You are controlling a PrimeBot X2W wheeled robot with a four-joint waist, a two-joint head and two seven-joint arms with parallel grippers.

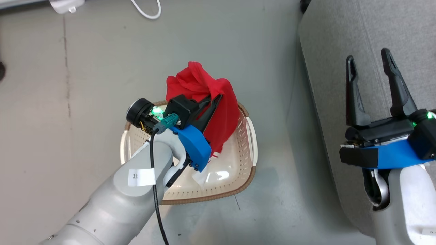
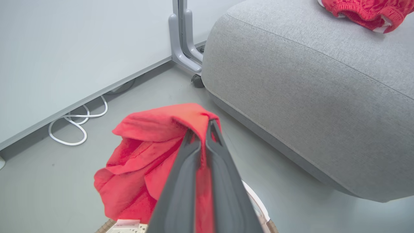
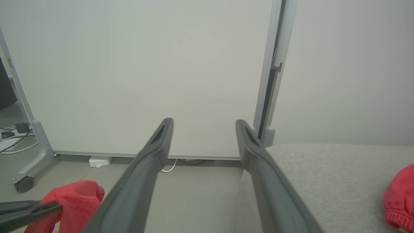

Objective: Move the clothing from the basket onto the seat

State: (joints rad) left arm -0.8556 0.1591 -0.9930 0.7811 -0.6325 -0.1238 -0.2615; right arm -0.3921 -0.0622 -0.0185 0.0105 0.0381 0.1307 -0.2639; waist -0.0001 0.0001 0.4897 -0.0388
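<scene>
My left gripper [image 1: 218, 97] is shut on a bright red garment [image 1: 201, 85] and holds it lifted above the cream basket [image 1: 238, 180]; the cloth drapes down into the basket. In the left wrist view the garment [image 2: 142, 155] hangs bunched around the closed gripper [image 2: 202, 129]. A paper label [image 1: 204, 177] lies inside the basket. My right gripper [image 1: 369, 63] is open and empty above the grey sofa seat [image 1: 340, 41]. Another red garment with a white-trimmed cuff [image 2: 365, 11] lies on the sofa [image 2: 307, 74], also showing as a red garment [image 3: 399, 197] at the right wrist view's edge.
White cable loops [image 2: 77, 124] lie on the floor by the white partition wall [image 2: 64, 48]. A grey partition leg with a caster [image 2: 187, 48] stands by the sofa's corner. A white power adapter [image 1: 66, 5] and a cable [image 1: 146, 10] lie on the grey floor behind the basket.
</scene>
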